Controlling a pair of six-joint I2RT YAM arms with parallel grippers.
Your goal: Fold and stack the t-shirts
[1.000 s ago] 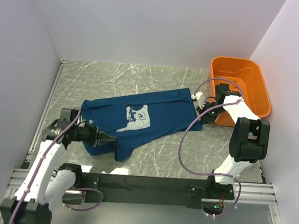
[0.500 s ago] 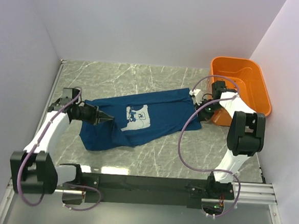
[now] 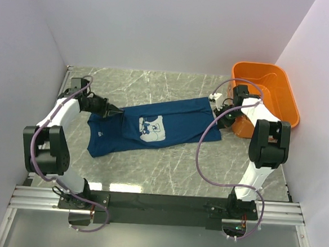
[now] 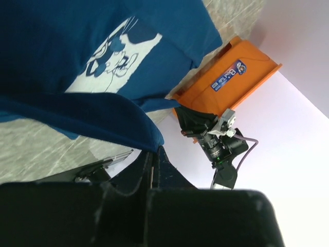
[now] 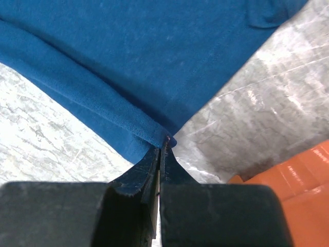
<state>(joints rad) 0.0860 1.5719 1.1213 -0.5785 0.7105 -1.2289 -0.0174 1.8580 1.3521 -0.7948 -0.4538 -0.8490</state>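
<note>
A dark teal-blue t-shirt [image 3: 170, 121] with a pale grey chest print [image 3: 152, 128] lies spread across the middle of the marble table [image 3: 172, 169]. My left gripper [image 3: 119, 114] is shut on a doubled-over edge of the shirt at its left end; the left wrist view shows that fold [image 4: 103, 117] hanging from the closed tips [image 4: 154, 151]. At the shirt's right end my right gripper [image 3: 218, 111] is shut on the hem. In the right wrist view the hem [image 5: 128, 121] runs straight into the closed tips [image 5: 163, 142].
An orange plastic basket [image 3: 280, 86] stands at the back right, right behind the right arm, and also shows in the left wrist view [image 4: 241, 77]. White walls close in the table on three sides. The black base rail [image 3: 159, 203] runs along the near edge.
My left arm has swung from the near left up to the far left, dragging the shirt's left edge with it. The right gripper has crept slightly toward the back, still holding the hem.
</note>
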